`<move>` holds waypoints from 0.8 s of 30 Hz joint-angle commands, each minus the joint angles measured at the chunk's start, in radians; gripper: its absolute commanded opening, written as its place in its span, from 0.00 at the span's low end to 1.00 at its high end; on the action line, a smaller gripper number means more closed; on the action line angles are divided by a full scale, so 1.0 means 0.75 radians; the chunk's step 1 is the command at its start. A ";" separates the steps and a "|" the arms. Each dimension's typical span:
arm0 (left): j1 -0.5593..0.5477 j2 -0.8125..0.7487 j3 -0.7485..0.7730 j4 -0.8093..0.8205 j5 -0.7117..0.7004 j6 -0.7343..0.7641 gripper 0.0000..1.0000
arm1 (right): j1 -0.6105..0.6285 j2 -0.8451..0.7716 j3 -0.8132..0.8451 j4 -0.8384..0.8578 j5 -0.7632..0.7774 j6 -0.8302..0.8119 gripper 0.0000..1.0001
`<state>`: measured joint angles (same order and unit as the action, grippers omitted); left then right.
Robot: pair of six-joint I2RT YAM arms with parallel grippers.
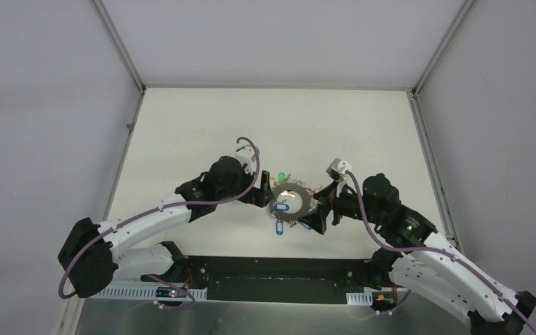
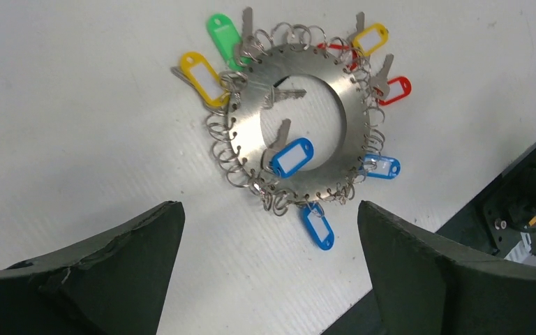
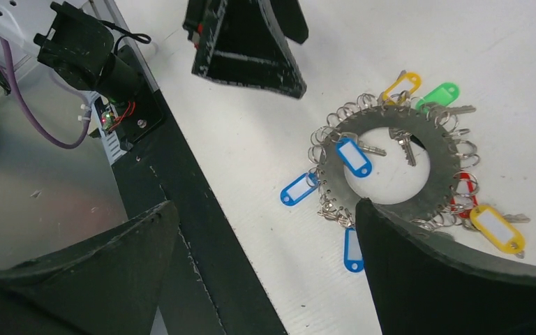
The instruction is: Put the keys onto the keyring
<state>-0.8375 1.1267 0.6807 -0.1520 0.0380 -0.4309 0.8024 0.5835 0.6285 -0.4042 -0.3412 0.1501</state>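
Left gripper (image 2: 269,206) and right gripper (image 3: 265,204) both spread wide, holding nothing.
Between them the keyring (image 2: 345,132) lies flat on the white table (image 2: 77,105); keys (image 2: 202,78) with coloured tags sit around its rim, and one blue-tagged key (image 2: 292,157) lies across its hole.

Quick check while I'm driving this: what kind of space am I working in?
Probably a lab robot cell, not a home or shop: a white table boxed in by plain grey panels on metal frame posts, with exposed wiring at the arm bases.

Probably a lab: white enclosure walls (image 1: 42,105) around the table (image 1: 195,125).
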 commanded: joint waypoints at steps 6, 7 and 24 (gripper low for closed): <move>0.394 -0.298 -0.109 -0.006 0.215 -0.075 0.99 | -0.272 0.100 -0.025 0.313 -0.192 0.192 1.00; 0.448 -0.346 -0.132 -0.016 0.225 -0.085 0.99 | -0.323 0.101 -0.033 0.319 -0.206 0.197 1.00; 0.709 -0.735 -0.209 -0.208 -0.133 0.317 0.99 | -0.946 -0.027 -0.322 0.312 0.257 -0.008 1.00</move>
<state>-0.3126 0.5625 0.5262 -0.3080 0.0807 -0.3424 0.0990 0.6121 0.4191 -0.2371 -0.3218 0.2783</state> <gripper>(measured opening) 0.992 0.996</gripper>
